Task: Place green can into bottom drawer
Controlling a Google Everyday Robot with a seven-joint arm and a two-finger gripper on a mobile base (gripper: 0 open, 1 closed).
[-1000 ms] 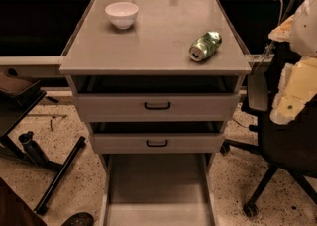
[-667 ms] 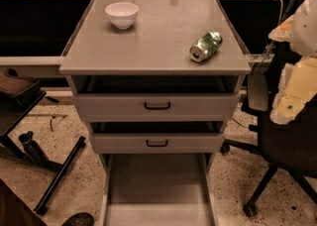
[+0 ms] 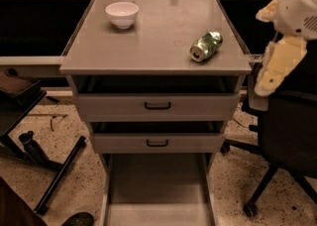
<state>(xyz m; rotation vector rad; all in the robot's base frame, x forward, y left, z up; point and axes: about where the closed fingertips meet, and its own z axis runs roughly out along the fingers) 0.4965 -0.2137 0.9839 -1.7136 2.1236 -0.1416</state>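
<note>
- On the left of the flat grey cabinet top (image 3: pixel 163 46), a small round white ceramic bowl (image 3: pixel 122 14) sat just where it had been a second earlier; it played no part in the job.
- Below the middle, the two grey-fronted drawers with black handles (image 3: pixel 157 105) stood slightly out. Under them the bottom drawer (image 3: pixel 156 185), a wide flat grey tray with low side walls, was pulled fully out and showed nothing inside, ready to receive.
- Right of centre on the top, the small shiny, dented green metal can (image 3: pixel 206 46) lay on its side near the right edge, one silver end towards the camera. It was untouched and in the same spot as before.
- At the far right, beside the cabinet and well apart from the can, the cream-coloured gripper (image 3: pixel 277 66) hung well above the top's height, in front of a black office chair (image 3: pixel 287 131). It was wide open.
- Only the gripper had visibly shifted, in towards the cabinet top, in the last second, so I judged the task to be at its very start: the reach for the can had just begun.
</note>
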